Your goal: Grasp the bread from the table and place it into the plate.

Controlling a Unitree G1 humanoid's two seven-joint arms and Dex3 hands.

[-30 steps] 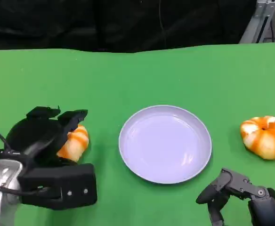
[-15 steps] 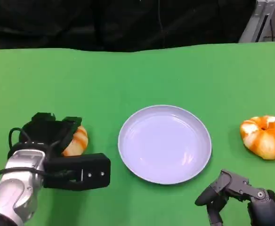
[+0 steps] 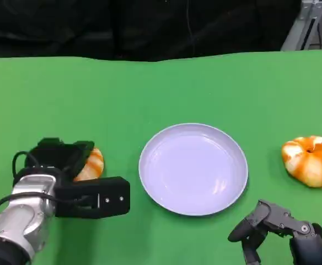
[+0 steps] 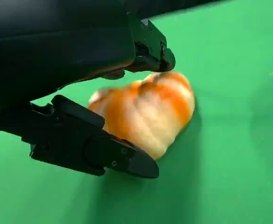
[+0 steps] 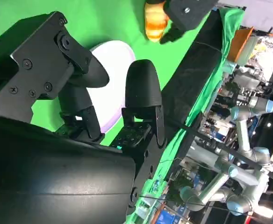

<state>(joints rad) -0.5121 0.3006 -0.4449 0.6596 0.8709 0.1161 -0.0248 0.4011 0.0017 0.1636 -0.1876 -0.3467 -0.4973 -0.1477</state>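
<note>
An orange-and-white striped bread (image 3: 91,164) lies on the green table left of the pale lilac plate (image 3: 150,187). My left hand (image 3: 67,176) is down over it, and its fingers (image 4: 94,147) stand open on both sides of the bread (image 4: 150,112), which still rests on the cloth. A second striped bread (image 3: 311,160) sits on the table right of the plate. My right hand (image 3: 277,226) hangs near the front right edge with its fingers loosely bent and holds nothing. The right wrist view looks past those fingers (image 5: 143,93) to the plate (image 5: 113,60).
The green table (image 3: 161,88) ends at a black backdrop behind. A metal stand (image 3: 307,22) rises at the far right corner. In the right wrist view, other robot arms (image 5: 239,140) stand beyond the table's edge.
My left hand has come down from above the bread and kept its fingers open around it. The right hand, the plate and the second bread have stayed put.
</note>
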